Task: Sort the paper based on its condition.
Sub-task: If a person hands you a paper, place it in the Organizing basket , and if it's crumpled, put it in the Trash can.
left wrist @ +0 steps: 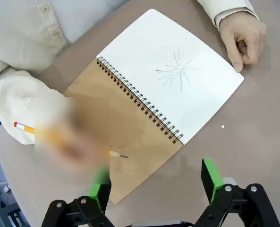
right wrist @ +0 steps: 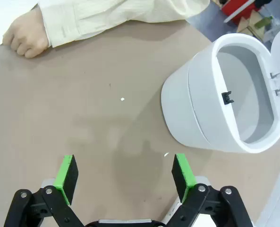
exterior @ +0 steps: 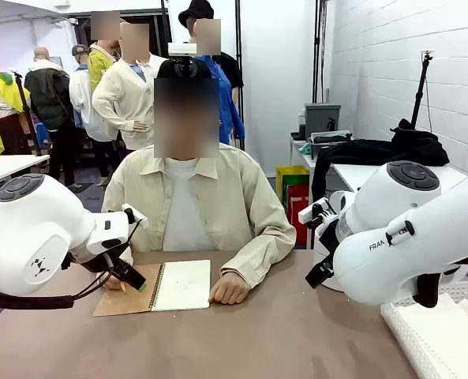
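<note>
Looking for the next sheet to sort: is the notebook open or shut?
Open: the notebook lies flat, its brown cover spread beside a white page bearing a pencil sketch.

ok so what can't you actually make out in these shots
- basket: front view, cut off by the right and bottom edges, partly behind the right arm; contents unclear
- pencil: left wrist view, its middle blurred over
- notebook: front view, marks on its page too faint to read
- bin: right wrist view, far side cut off by the right edge
</note>
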Robot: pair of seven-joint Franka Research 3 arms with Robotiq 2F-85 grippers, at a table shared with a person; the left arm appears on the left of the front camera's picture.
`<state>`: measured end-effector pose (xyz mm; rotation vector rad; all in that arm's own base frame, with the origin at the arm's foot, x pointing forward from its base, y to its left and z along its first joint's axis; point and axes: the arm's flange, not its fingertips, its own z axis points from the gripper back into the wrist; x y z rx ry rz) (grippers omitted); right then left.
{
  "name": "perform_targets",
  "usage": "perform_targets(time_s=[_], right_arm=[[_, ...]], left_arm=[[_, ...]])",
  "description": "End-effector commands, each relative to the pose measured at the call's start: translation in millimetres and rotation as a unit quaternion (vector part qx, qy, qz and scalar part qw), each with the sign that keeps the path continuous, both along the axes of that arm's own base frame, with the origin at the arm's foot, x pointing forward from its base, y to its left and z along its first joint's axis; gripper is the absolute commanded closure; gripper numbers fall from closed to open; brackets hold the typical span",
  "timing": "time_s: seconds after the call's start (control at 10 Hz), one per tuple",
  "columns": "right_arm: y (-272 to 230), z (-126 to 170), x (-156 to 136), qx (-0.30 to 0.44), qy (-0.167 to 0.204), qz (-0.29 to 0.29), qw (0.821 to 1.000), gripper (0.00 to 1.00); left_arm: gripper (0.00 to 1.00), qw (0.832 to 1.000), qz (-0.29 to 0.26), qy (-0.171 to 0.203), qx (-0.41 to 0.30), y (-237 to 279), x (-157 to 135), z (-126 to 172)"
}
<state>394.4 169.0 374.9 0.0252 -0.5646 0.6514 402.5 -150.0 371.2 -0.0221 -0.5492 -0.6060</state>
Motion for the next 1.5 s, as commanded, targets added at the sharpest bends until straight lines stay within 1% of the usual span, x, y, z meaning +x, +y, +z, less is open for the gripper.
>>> perform_targets(time_s=[0.0,1.4], right_arm=[[0.0,0.0,0.0,0.0,0.0,0.0,1.0,0.0],[0.0,0.0,0.0,0.0,0.0,0.0,1.0,0.0]], left_arm=[[0.0,1.0,0.0,0.0,0.0,0.0,0.0,0.0],[0.0,1.0,0.0,0.0,0.0,0.0,0.0,0.0]])
